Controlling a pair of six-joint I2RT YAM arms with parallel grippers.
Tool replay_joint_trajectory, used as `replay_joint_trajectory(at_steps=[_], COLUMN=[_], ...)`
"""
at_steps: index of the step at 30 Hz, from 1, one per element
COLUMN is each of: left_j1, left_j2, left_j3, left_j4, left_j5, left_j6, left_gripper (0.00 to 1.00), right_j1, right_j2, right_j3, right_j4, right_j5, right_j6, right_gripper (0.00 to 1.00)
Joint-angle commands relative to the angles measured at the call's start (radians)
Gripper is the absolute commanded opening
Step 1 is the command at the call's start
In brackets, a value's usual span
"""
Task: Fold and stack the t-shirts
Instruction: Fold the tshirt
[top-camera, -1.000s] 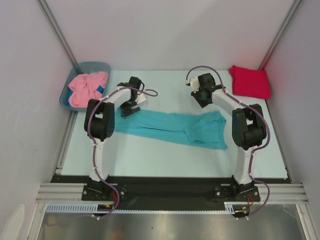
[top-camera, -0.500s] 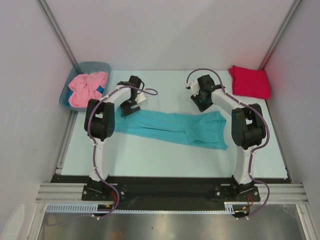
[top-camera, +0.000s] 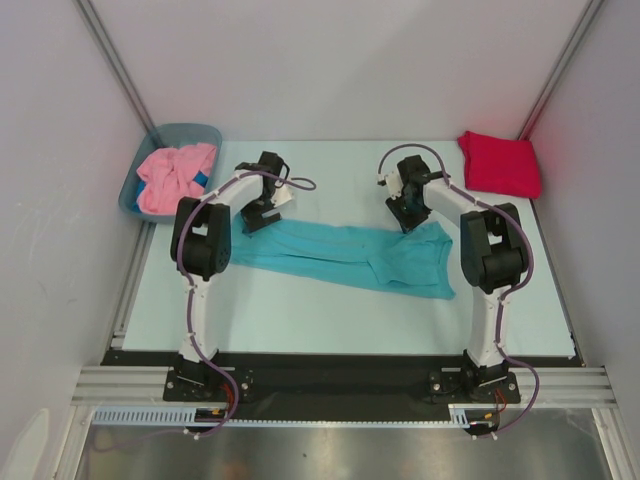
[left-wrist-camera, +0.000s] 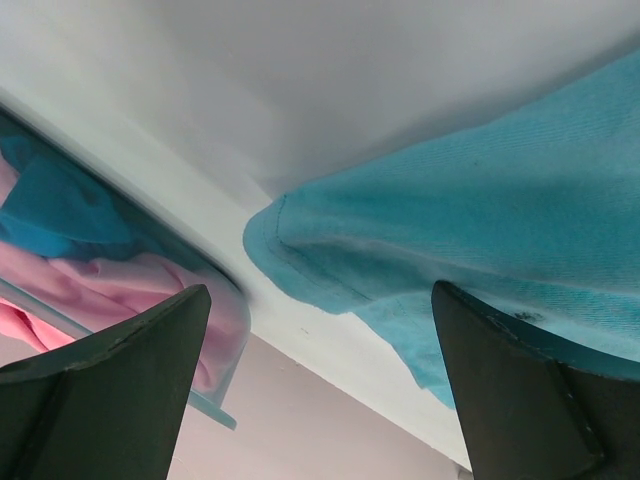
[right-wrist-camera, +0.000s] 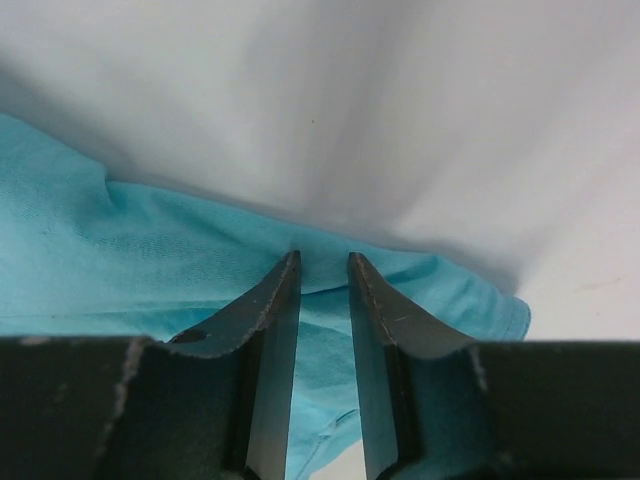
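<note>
The turquoise t-shirt (top-camera: 340, 255) lies spread in a long band across the middle of the table. My left gripper (top-camera: 255, 220) is open at its far left corner; the left wrist view shows that hemmed corner (left-wrist-camera: 480, 220) between the wide-apart fingers (left-wrist-camera: 320, 290). My right gripper (top-camera: 410, 215) is at the shirt's far right edge. Its jaws stand a narrow gap apart (right-wrist-camera: 323, 258), tips at the cloth's edge (right-wrist-camera: 120, 260), with nothing pinched. The crimson shirt (top-camera: 498, 163) lies folded at the back right. The pink shirt (top-camera: 172, 175) is crumpled in the tub.
The grey-blue plastic tub (top-camera: 190, 131) stands at the back left corner and shows in the left wrist view (left-wrist-camera: 212, 412) with pink cloth (left-wrist-camera: 90, 290) inside. White walls enclose the table on three sides.
My right gripper has moved nearer and down onto the far right edge of the turquoise shirt. The left gripper and the shirts have not moved.
</note>
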Motion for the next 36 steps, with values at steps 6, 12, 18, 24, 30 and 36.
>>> replay_joint_trajectory(at_steps=[6,12,18,24,30,36], left_j1=[0.005,0.008,0.028,0.044,0.047,0.047], left_j2=[0.003,-0.015,-0.020,-0.032,-0.041,-0.047], left_j3=[0.052,0.000,-0.075,-0.152,-0.197,-0.207], left_j4=[-0.009,-0.004,0.025,0.062,0.072,0.071], left_j5=[0.013,0.010,-0.009,-0.022,-0.027,-0.047], left_j6=[-0.026,-0.035,-0.038,-0.041,-0.045,-0.039], left_gripper=[0.99,0.99,1.00,1.00,1.00,1.00], right_j1=[-0.032,-0.075,-0.121,-0.133,-0.145,-0.159], right_j2=[0.016,0.035,0.043,0.024,0.013,0.003], right_j3=[-0.028,-0.025,0.016,0.004,-0.016,-0.027], right_j4=[-0.029,0.020,0.054,0.080,0.097,0.106], right_j5=[0.002,0.050,0.085,0.105,0.116,0.122], right_j6=[0.025,0.026,0.035,0.029,0.019,0.014], right_gripper=[0.43,0.57,0.61,0.61,0.62,0.62])
